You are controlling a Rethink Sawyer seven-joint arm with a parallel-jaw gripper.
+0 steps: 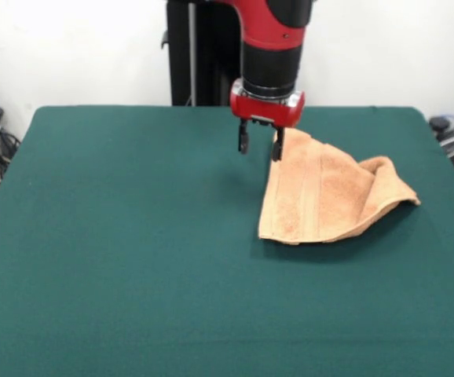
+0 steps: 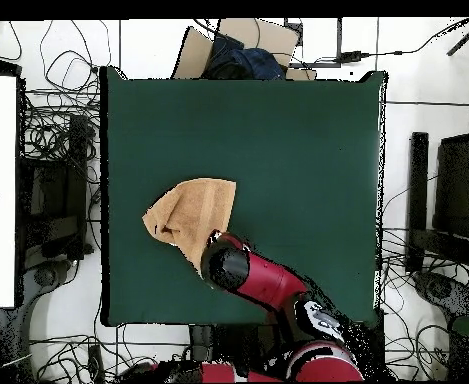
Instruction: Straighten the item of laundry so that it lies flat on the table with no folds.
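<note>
Towel [image 1: 325, 192] sat right of centre on the table [image 1: 117, 259] in the front view, out toward two o'clock from the middle, and it was no flat square: it lay bunched into a rough wedge, one layer doubled over another, a raised hump along the far-right side and a pointed corner poking out toward three o'clock. A border band ran down its left part. From overhead it showed as a folded patch left of the table's centre, with the arm covering its six-o'clock corner.

Gripper [image 1: 260, 148] hung at the towel's eleven-o'clock corner, jaws fully parted, one fingertip [image 1: 276, 151] right at the cloth's top edge and the other clear over bare felt. Whether that tip had caught any cloth, I couldn't tell; nothing looked lifted.

Plenty left to do, by my reading: the fold was not yet opened out. The risks from there? A pinch on a doubled corner could take both layers, so a pull would drag the whole bundle instead of unfolding it. A shallow bite on thick terry could slip free halfway. And a pull toward three o'clock could run the cloth close to the table's edge.
</note>
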